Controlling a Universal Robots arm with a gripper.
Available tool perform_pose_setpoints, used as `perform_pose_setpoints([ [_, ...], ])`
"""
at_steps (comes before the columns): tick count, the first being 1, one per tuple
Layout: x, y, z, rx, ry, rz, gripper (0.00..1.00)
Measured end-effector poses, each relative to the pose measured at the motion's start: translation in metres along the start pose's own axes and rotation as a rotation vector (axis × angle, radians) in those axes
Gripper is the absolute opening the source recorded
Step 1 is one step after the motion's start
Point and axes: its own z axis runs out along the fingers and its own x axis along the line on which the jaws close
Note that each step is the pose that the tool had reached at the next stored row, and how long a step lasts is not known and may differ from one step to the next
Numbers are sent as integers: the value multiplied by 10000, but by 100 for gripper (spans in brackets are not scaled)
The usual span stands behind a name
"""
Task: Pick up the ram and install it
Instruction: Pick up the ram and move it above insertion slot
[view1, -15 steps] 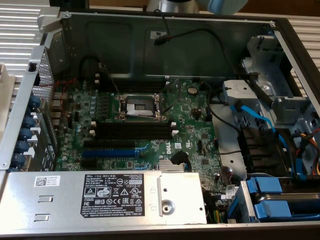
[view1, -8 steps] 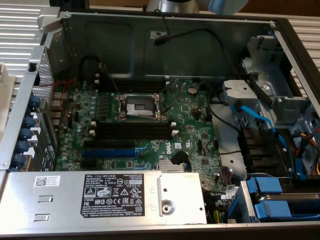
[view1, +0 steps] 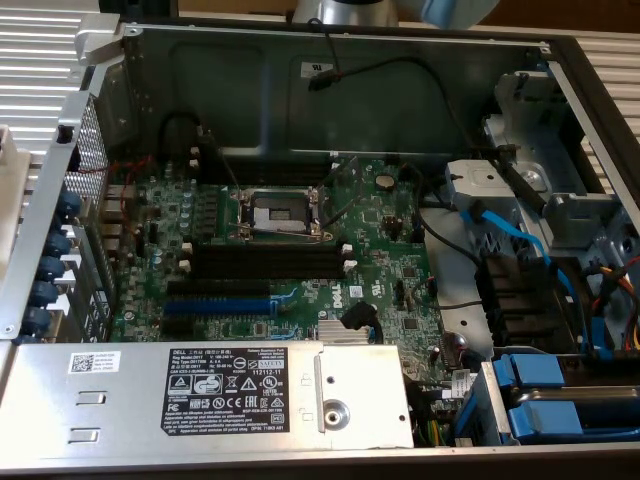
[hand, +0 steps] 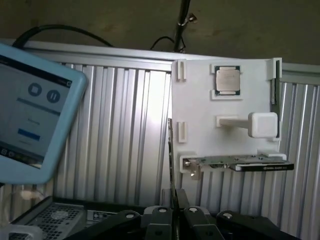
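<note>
On my wrist feed the claw (hand: 174, 212) is pinched together, one of its fingers (hand: 191, 220) on each side of a thin strip seen edge-on: the ram (hand: 171, 160). The stick stands straight out from between the fingertips, in line with the claw's own axis, and is held clear of the counter. From this angle I cannot make out its chips, just the narrow dark edge.

Beyond the ram lies the ribbed metal counter (hand: 125, 130), and on it a white holder (hand: 200, 110). The holder carries a square processor chip (hand: 228, 80) in one pocket, a white block (hand: 262, 124) on a peg, and a flat card (hand: 240, 164) lying along one edge with its metal bracket end towards the ram. The ram's edge crosses my sight just beside the holder's rim. A tablet (hand: 30, 115) in a pale blue case, its screen lit, leans in on the ram's other side.

On the exterior feed the arm (view1: 340, 10) shows as a silver joint at the picture's top edge, past the far wall of the open computer case (view1: 300, 70). Inside the case the motherboard (view1: 390, 250) lies flat. The black memory slots (view1: 265, 262), with their white end clips, sit just beside the processor socket (view1: 275, 212). The blue expansion slot (view1: 215, 305) lies nearer the power supply (view1: 240, 385).
</note>
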Motion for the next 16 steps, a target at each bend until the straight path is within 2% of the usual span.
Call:
perform_pose_setpoints([
  [16,88,-530,-150,-1,0,-1,15],
])
